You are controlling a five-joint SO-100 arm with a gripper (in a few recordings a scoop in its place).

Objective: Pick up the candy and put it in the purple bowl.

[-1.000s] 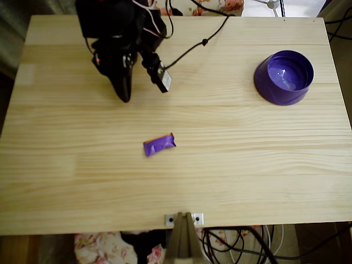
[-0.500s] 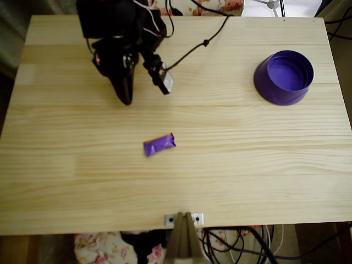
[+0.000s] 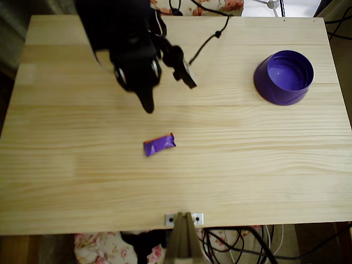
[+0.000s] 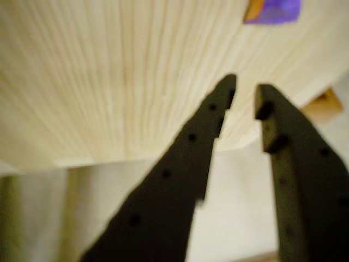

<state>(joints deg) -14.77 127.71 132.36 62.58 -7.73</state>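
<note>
One candy [image 3: 159, 144] mid-table, bare wood around, purple bowl [image 3: 284, 77] near right edge

This looks like a room in a home used as a hobby robotics corner rather than a lab. The pale pine-board worktop [image 3: 231, 165] is plain, furniture-grade wood with glued planks. Past its far edge and below its near edge lies a floral fabric with pink roses on cream [image 3: 102, 247], like a bedspread or sofa cover. Loose black cables [image 3: 242, 245] tangle on the floor beside the near edge, and another black cable [image 3: 212, 38] trails across the wood. A small metal bracket [image 3: 184, 219] screwed to the near edge holds a wooden post, a home-made camera mount.
</note>
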